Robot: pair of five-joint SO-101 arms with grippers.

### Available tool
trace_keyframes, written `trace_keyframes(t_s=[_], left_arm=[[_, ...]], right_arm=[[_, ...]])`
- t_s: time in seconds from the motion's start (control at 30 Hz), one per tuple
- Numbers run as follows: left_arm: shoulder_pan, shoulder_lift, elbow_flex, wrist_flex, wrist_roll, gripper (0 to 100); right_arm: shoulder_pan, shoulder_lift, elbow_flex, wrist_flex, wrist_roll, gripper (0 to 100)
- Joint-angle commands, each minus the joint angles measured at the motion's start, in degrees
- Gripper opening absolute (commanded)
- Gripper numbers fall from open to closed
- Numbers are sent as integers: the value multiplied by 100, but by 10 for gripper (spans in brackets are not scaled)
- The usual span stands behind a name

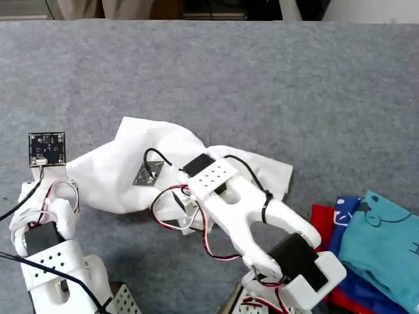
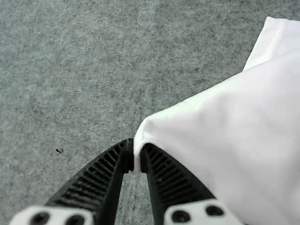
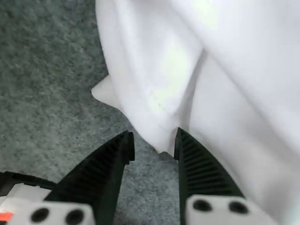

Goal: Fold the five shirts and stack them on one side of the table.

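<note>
The left end effector [image 2: 133, 161] is clenched on the very tip of one corner of the white shirt [image 2: 225, 131], with only a sliver of cloth between its jaws. The right end effector [image 3: 154, 145] is released: its jaws stand apart astride a bunched hem of the same shirt without pinching it. The shirt lies rumpled and unfolded on the grey bench [image 1: 262, 78], about midway along the edge where the arms stand. Toward the bench's right side, near that same edge, sits a pile of shirts [image 1: 357, 271], teal over blue and red.

The left hold looks thin, so a firm pull could let the corner slip free. The right jaws face several layers, and closing there may catch one fold too few or too many and skew the fold. A wide sweep to the right could also disturb the pile.

The teal shirt [image 1: 386, 235] bears a dark printed figure, cut off at the frame's edge and not legible. The white shirt shows no label or print.
</note>
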Motion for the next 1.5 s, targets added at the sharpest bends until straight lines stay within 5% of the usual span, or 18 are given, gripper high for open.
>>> trace_keyframes(t_s=[0.0, 0.17, 0.83, 1.1, 1.47], left_arm=[[18, -66, -26, -105, -35, 18], [9, -66, -26, -105, -35, 18], [9, -66, -18, -97, -35, 18], [9, -66, -26, -105, -35, 18], [35, -66, -26, -123, -35, 18]], right_arm=[[-57, 180, -40, -123, -62, 140], [-57, 602, -180, -246, -193, 58], [-48, 541, -259, -88, -62, 66], [75, 576, -629, 35, -123, 220], [101, 541, -725, 44, -132, 62]])
